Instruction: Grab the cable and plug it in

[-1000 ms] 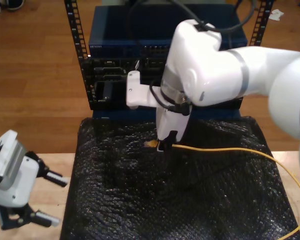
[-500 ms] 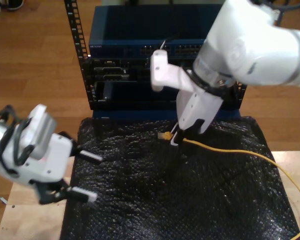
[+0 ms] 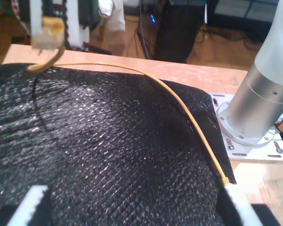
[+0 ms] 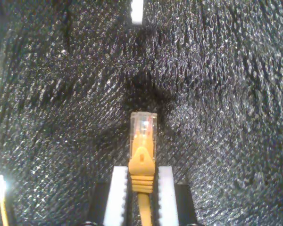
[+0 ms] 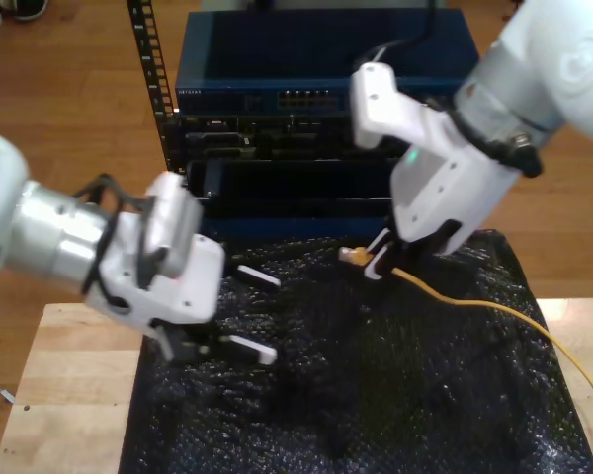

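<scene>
thin yellow-orange cable [image 5: 494, 311] with ribbed boot and clear plug [image 4: 143, 126] pinched in my second gripper [image 4: 142, 188], crinkly black mat [image 5: 376, 395], my first gripper [image 5: 249, 314] fingers spread wide

The cable [image 5: 494, 314] runs off the exterior view's right edge, its far end out of frame. In my second wrist view the cable [image 4: 142, 155] drops out of the picture below the pads [image 4: 117, 193] of my second claw [image 4: 141, 195], and those pads are themselves cut by the picture's edge. In my first wrist view the plug [image 3: 48, 32] is a soft blur, its detail lost, and the fingertips [image 3: 35, 200] of my first claw [image 3: 132, 207] are clipped at the frame. The ports on the rack [image 5: 306, 99] in the exterior view are too small to tell apart. Both arms leave the frame before their bases.
</scene>
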